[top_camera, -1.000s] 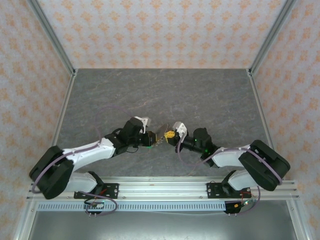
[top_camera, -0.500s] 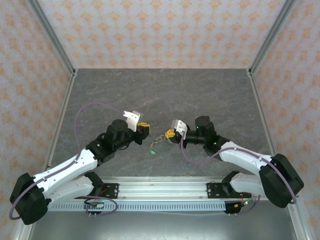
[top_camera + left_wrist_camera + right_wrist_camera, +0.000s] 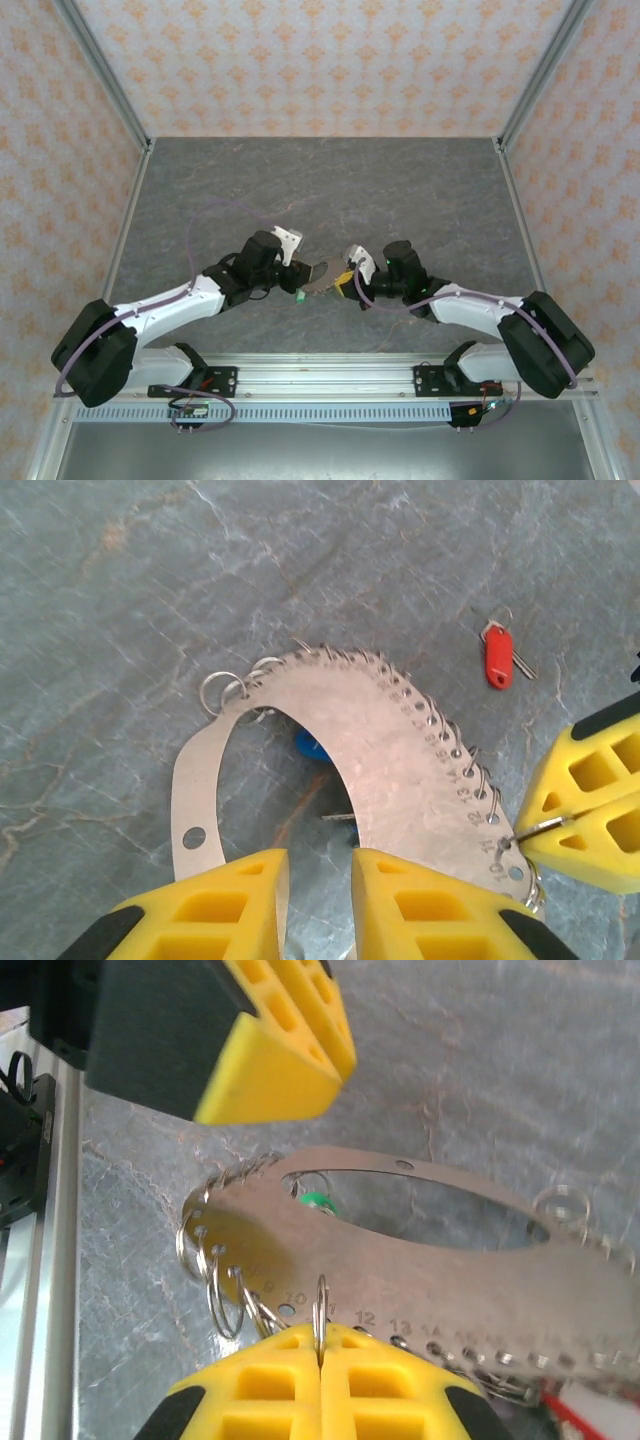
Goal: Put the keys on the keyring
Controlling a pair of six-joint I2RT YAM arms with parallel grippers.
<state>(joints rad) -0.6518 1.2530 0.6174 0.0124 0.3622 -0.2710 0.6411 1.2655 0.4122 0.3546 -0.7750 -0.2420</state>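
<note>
Over your grey marbled table (image 3: 330, 180), the crescent steel keyring plate (image 3: 390, 770) sits between both arms. Your right pincer (image 3: 320, 1350) clamps a small wire ring (image 3: 320, 1305) on its edge. Your left pincer (image 3: 320, 865) stands narrowly parted at its thin end, a red-capped key (image 3: 498, 658) nearby.

1. The counter (image 3: 330, 180) is grey stone-look, veined like marble, and softly, evenly lit.
2. Back wall (image 3: 320, 60), left wall (image 3: 50, 180) and right wall (image 3: 595, 180) carry pale paper with orange motifs.
3. Aluminium posts (image 3: 100, 70) stand at the back corners; a slotted rail (image 3: 320, 378) runs along the near edge.
</note>
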